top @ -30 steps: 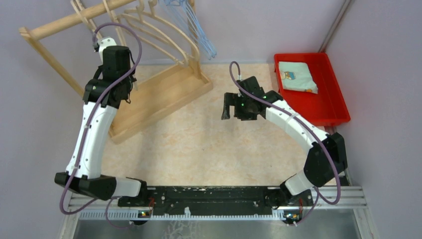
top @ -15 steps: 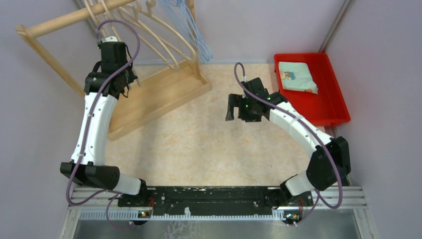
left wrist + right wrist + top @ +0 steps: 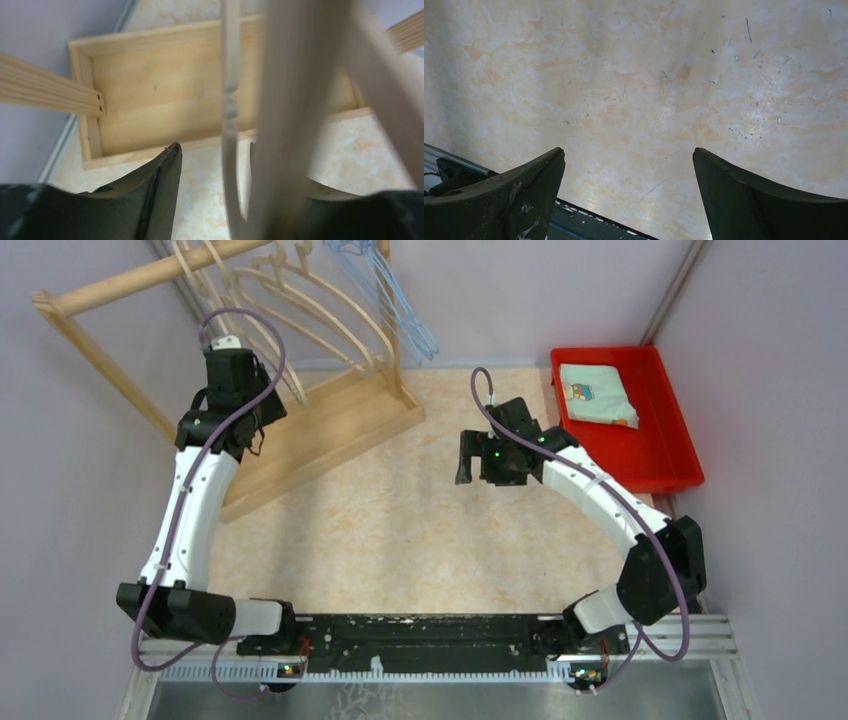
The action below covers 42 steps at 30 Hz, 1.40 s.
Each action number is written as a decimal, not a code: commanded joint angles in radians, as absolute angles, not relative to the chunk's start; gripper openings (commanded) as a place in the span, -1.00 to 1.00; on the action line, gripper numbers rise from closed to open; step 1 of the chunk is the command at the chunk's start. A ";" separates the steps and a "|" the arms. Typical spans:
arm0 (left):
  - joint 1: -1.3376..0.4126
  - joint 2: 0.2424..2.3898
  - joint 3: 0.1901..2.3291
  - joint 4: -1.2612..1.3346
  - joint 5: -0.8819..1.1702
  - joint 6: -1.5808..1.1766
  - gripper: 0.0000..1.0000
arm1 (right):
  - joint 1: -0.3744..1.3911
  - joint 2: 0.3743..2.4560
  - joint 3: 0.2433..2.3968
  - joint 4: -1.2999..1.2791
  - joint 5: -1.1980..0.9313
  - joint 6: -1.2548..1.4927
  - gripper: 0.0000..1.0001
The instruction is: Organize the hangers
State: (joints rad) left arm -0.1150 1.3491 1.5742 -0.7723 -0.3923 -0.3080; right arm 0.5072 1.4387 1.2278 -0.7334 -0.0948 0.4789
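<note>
The beige hangers (image 3: 300, 315) were hung from the rail (image 3: 130, 282) at far left, limbs running downward. One beige hanger (image 3: 230, 100) was caught between the parted, unclenched jaws of the left gripper (image 3: 212, 155). The right gripper (image 3: 629, 165), spread wide and empty, was placed well apart to the right.

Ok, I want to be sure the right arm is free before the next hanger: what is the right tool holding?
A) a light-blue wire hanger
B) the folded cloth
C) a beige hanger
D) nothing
D: in the right wrist view the right tool stands wide open, with only the bare marbled table showing through the gap.
</note>
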 commanded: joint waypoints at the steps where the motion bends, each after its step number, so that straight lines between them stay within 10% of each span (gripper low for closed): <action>1: -0.107 1.247 1.464 -0.735 -0.321 -0.308 0.38 | 0.500 1.390 1.222 -0.725 -0.064 0.449 0.98; 5: -0.107 1.210 1.439 -0.735 -0.319 -0.289 0.99 | 0.500 1.390 1.216 -0.713 -0.065 0.430 0.98; 42: -0.542 1.002 0.711 -0.384 -0.291 -0.489 0.99 | 0.501 1.298 0.964 -0.410 0.135 0.246 0.98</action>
State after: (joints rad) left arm -0.5350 0.9970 0.7197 -0.4870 -0.2810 -0.5140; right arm 0.5072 1.2873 0.9558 -0.4709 0.1047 0.2634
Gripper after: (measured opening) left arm 0.998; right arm 0.987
